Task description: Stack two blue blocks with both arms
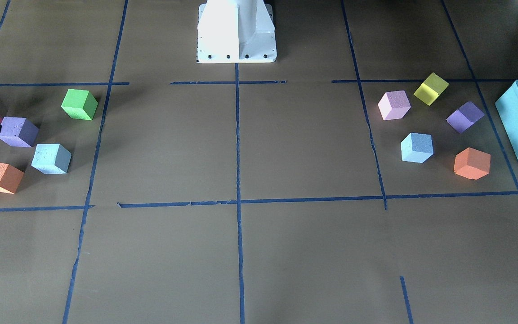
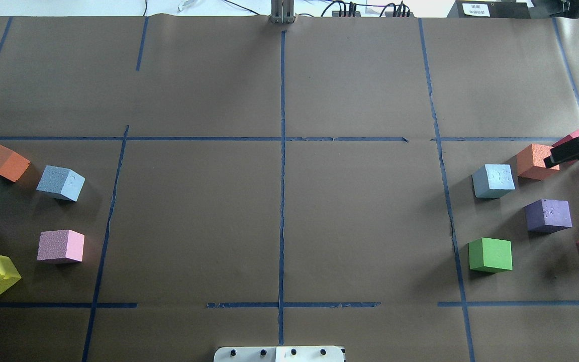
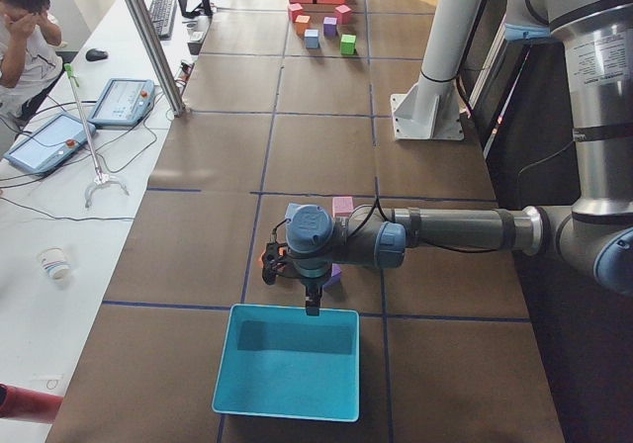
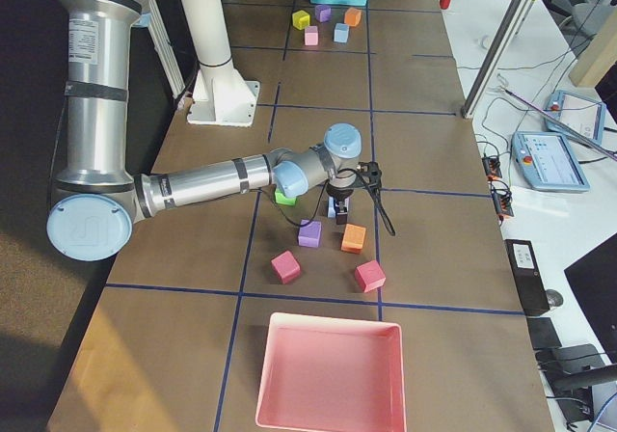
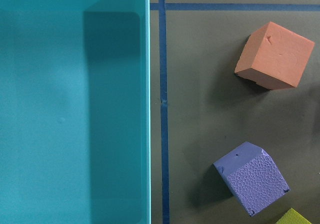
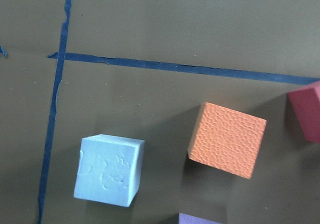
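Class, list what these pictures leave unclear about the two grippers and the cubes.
- Right gripper: cut off by the overhead view's edge; open or shut unclear.
- Left gripper: small, side view only; state unclear.
- Yellow cube: cropped by the left wrist view's corner.
- Red cube: cropped by the right wrist view's edge.

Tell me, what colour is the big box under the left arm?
Turquoise. The box shows best in the left wrist view.

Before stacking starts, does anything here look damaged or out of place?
The blue block in the right wrist view has dents and scrape marks on its top face; the purple block near it is pitted too. Nothing spilled.
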`<action>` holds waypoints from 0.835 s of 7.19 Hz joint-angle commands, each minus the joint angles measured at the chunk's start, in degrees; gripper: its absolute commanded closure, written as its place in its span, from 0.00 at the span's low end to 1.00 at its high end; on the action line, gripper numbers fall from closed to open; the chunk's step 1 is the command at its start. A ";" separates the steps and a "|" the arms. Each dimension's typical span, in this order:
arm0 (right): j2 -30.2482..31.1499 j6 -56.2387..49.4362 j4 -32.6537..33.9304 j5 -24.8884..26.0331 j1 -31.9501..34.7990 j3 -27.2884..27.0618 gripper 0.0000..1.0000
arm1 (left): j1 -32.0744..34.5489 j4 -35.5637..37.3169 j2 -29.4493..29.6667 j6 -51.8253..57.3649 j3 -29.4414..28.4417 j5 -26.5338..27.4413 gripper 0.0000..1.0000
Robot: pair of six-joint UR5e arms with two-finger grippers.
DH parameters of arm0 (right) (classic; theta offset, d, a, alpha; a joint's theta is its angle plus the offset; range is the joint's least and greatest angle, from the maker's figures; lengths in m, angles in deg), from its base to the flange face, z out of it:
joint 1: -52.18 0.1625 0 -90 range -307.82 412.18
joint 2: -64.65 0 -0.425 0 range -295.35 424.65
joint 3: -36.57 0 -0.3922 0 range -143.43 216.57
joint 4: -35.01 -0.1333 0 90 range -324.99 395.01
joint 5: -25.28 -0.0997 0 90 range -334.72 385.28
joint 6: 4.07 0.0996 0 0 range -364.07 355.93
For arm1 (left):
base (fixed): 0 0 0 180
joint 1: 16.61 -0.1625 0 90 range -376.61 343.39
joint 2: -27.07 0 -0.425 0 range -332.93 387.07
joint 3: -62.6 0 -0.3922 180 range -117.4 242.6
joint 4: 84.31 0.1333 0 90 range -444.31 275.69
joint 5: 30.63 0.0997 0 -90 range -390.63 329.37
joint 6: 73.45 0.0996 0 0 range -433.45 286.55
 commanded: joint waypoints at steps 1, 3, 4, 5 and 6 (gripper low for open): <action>-3.54 7.05 -2.14 6.63 -7.79 2.55 0.00 | 0.00 0.00 0.07 0.00 0.00 -0.09 0.00; -5.05 7.33 -2.14 6.64 -9.65 3.62 0.00 | -0.09 0.00 0.07 0.00 0.00 -0.09 0.00; -5.14 7.42 -2.05 6.64 -9.92 3.71 0.00 | -0.09 0.00 0.07 0.00 0.00 -0.09 0.00; -5.32 7.42 -2.14 6.64 -10.36 4.58 0.00 | -0.09 0.00 0.07 0.00 -0.09 -0.09 0.00; -6.27 7.33 -2.14 6.64 -10.63 5.81 0.00 | -0.09 0.00 -0.01 0.00 -0.17 -0.09 0.00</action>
